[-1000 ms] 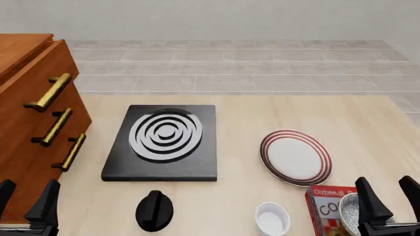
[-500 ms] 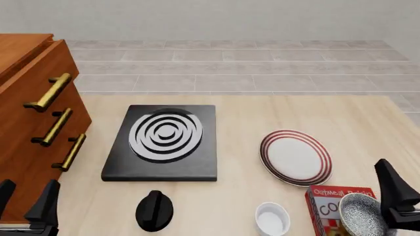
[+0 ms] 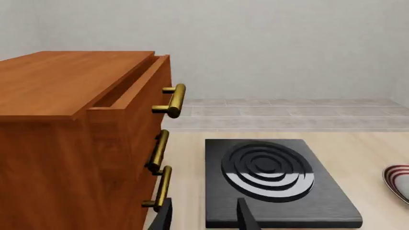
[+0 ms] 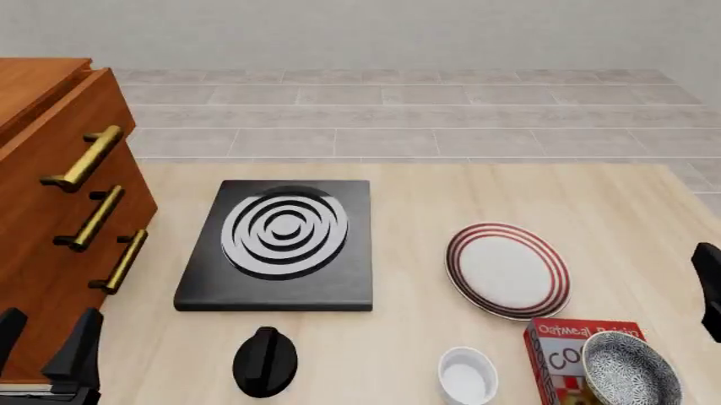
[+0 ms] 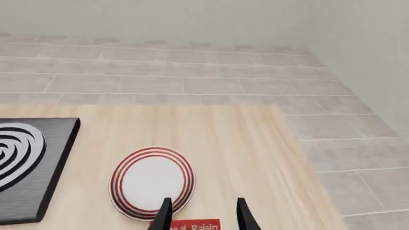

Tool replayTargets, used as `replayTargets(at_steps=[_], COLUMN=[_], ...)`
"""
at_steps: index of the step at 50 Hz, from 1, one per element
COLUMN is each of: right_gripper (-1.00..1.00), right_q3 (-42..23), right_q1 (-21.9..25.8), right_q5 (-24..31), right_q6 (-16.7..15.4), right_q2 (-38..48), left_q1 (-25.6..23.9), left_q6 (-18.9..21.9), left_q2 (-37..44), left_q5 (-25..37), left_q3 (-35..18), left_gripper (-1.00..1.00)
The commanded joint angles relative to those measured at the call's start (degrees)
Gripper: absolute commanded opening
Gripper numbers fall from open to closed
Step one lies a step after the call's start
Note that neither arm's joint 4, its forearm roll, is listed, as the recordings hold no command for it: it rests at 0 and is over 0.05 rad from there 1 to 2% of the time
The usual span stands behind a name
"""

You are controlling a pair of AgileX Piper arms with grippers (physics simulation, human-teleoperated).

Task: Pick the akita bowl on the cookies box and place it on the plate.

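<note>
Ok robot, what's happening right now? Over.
Left gripper open, empty. Right gripper open, empty, off to the side. Akita bowl on cookies box. Plate bare.

Pale wood-grain table (image 4: 451,202), glossy brass-handled wooden cabinet (image 4: 46,211).

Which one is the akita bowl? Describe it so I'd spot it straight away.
Start at the black stove in the middle of the table, then look right past the red-ringed plate to the red cookies box at the near edge. The akita bowl sits on that box. It is speckled black and white all over, unlike the smaller plain white ramekin beside the box.
</note>
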Motion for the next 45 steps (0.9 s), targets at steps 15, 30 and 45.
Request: replayTargets(at_steps=[15, 30, 45], right_gripper=[1.00, 1.00, 1.00], right_q3=[-6.0, -4.2, 0.2], right_q1=[-4.6, -5.4, -7.2], right_q5=[12.6, 14.4, 14.4], right_q6=[1.9, 1.3, 0.4], right_q2=[3.9, 2.6, 0.5], left_q1=[0.0, 0.0, 0.0], left_q6=[0.0, 0.0, 0.0], left_q2=[0.0, 0.0, 0.0], left_q5=[0.0, 0.0, 0.0], left_q3=[0.0, 0.0, 0.0], left_gripper=[1.00, 1.00, 1.00])
